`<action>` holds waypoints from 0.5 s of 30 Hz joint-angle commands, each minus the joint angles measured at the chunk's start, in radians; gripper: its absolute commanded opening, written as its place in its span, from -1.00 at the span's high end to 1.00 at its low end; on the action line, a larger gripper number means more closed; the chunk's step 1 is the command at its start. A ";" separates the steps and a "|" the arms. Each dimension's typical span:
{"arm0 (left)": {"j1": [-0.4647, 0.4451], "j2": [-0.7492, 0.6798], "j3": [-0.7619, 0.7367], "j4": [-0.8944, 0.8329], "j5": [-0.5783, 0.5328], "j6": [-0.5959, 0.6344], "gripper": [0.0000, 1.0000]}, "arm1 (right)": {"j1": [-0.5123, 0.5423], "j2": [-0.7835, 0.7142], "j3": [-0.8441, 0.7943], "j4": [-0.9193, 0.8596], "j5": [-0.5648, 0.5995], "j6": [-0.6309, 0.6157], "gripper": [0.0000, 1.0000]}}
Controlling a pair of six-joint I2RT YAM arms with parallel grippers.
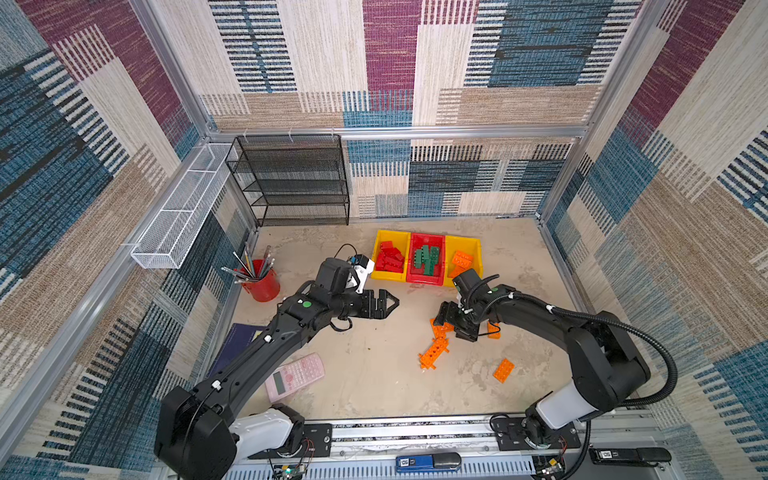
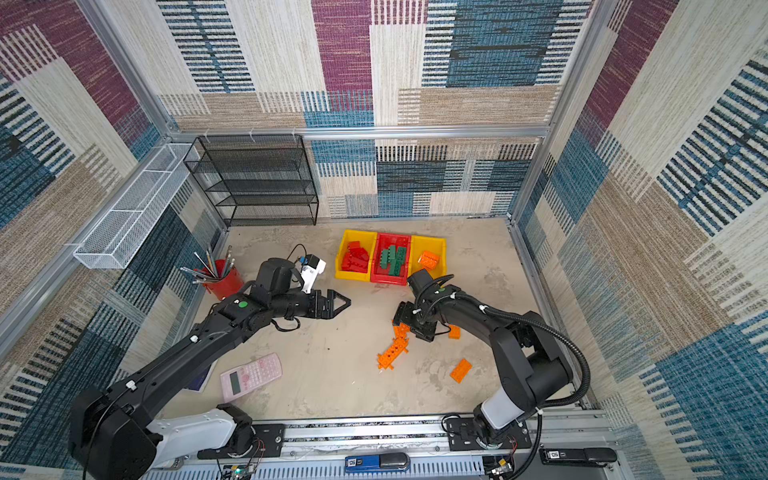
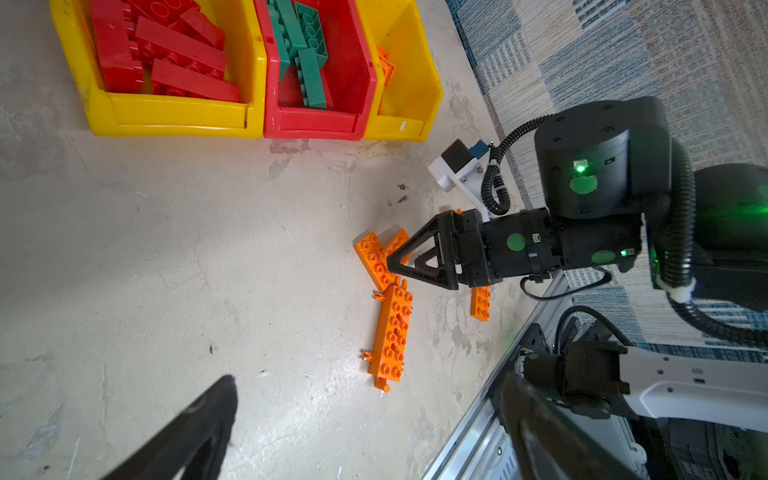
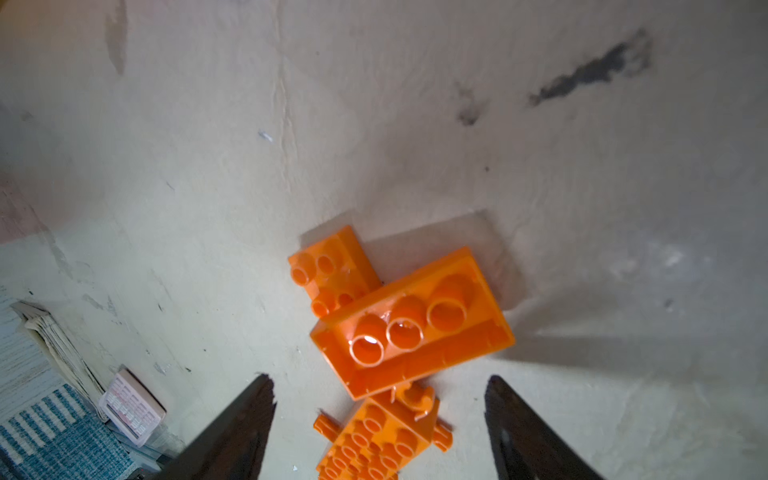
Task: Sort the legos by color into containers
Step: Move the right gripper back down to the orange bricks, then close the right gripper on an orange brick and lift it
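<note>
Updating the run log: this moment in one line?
left claw: open, empty | right claw: open at orange legos | red legos, green legos: binned

A robotics lab test cell: aluminium frame (image 1: pixel 399 132), patterned walls (image 1: pixel 540 54), two robot arms (image 1: pixel 257 345) bolted to a rail (image 1: pixel 415 434).

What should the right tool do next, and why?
Probably lower and close on the upturned orange brick: the right tool hangs open over it, the brick unheld and in line between its jaws, and the right-hand yellow bin already holds orange.
</note>
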 commanded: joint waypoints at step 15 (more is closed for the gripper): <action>0.047 0.033 0.036 0.003 0.046 0.079 -0.99 | -0.015 0.238 0.231 -0.051 0.056 -0.106 -0.44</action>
